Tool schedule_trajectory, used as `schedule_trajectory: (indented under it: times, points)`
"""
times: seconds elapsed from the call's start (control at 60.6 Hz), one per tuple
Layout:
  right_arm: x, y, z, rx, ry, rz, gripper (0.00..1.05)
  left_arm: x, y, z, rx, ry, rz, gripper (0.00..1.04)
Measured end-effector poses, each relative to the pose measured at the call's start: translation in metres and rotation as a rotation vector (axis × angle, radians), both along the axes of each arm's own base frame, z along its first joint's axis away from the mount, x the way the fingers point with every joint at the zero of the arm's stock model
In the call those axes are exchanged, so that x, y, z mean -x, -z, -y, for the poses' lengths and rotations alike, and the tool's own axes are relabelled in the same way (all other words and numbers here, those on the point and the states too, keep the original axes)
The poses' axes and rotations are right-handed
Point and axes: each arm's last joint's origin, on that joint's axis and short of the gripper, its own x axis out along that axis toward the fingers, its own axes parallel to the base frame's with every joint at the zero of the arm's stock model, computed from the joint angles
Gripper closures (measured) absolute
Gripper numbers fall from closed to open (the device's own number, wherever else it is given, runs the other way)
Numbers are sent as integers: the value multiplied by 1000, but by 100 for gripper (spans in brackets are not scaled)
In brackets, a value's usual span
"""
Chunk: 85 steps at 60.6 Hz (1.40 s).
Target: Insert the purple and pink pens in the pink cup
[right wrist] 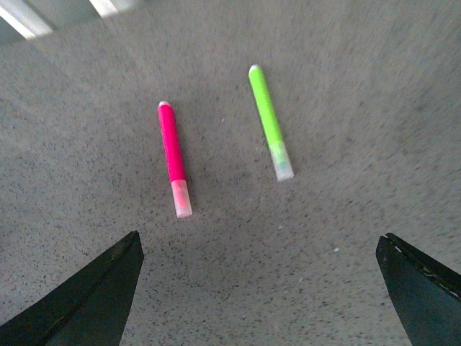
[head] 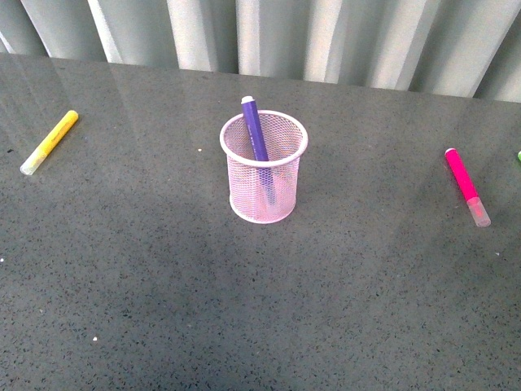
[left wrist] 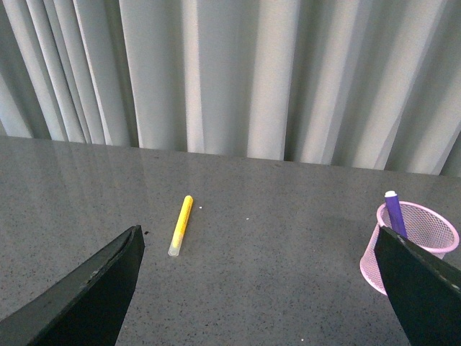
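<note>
The pink cup point(head: 264, 168) stands upright mid-table, with the purple pen point(head: 254, 130) leaning inside it, its tip above the rim. Cup point(left wrist: 425, 234) and purple pen point(left wrist: 394, 213) also show in the left wrist view. The pink pen point(head: 466, 184) lies flat on the table at the right, pale cap toward me; it shows in the right wrist view point(right wrist: 173, 157). My left gripper point(left wrist: 259, 288) is open and empty above the table, left of the cup. My right gripper point(right wrist: 259, 288) is open and empty, short of the pink pen. Neither gripper shows in the front view.
A yellow marker point(head: 50, 141) lies at the far left, also in the left wrist view point(left wrist: 181, 225). A green marker point(right wrist: 270, 119) lies beside the pink pen, just at the front view's right edge. Grey curtains point(head: 269, 37) hang behind the dark speckled table point(head: 244, 309).
</note>
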Motion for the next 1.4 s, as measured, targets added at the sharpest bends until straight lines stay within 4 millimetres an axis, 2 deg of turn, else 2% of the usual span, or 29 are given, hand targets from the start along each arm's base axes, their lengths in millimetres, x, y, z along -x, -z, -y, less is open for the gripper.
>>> schedule_trajectory:
  times: [0.198,0.347,0.561,0.958,1.403]
  points:
    - [-57,16,2,-139,-29,-143,7,0,0,0,0,0,0,7]
    - [-98,20,-6,-143,-63,-182,7,0,0,0,0,0,0,7]
    - [-132,31,-17,-53,-100,-229,7,0,0,0,0,0,0,7]
    - [-170,57,-29,40,-140,-298,7,0,0,0,0,0,0,7]
    - [-197,85,-39,69,-138,-332,7,0,0,0,0,0,0,7]
